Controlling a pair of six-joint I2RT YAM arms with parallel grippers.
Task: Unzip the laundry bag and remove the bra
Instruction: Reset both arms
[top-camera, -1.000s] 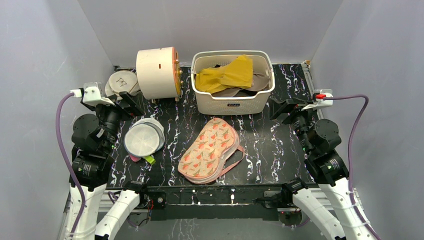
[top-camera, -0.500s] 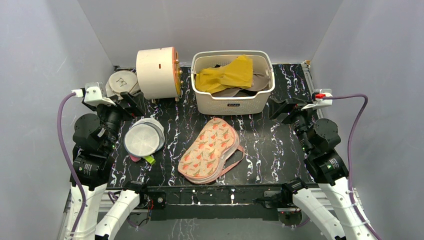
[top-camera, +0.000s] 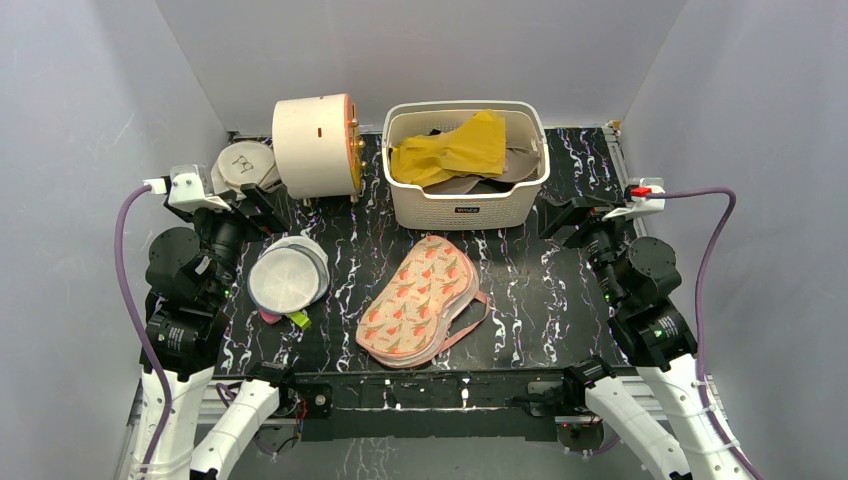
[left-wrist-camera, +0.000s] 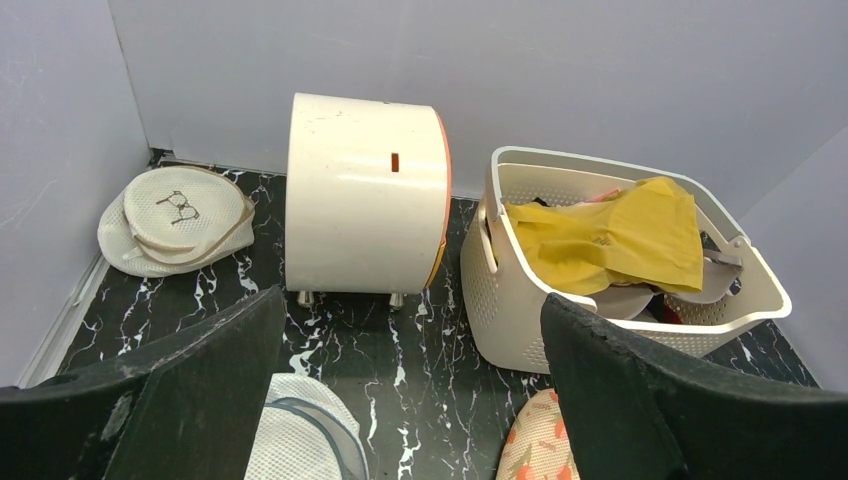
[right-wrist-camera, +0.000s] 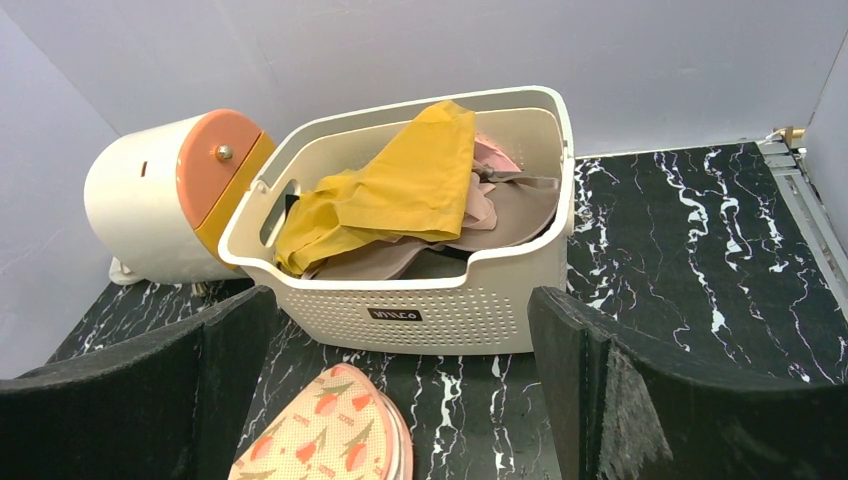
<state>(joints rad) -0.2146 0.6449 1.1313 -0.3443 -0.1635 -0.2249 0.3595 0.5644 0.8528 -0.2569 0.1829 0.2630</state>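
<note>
**Flowered laundry bag on a desk between two open robot hands**

Seen from above, the laundry bag (top-camera: 420, 300) lies flat at the lower centre of the frame on a black marbled desk (top-camera: 540, 290). Its pink strap curls out at its lower right. Neither hand touches it. The left hand (left-wrist-camera: 412, 300) sits at the left of the frame with fingers spread wide, holding nothing. The right hand (right-wrist-camera: 400, 295), at the right, is spread wide too and holds nothing. Above the bag stands a cream basket (top-camera: 466, 210) with a yellow cloth (top-camera: 455, 148) on top. To the upper left lies a cream drum (top-camera: 312, 145) on its side. A round white mesh disc (top-camera: 285, 278) rests left of the bag.
</note>
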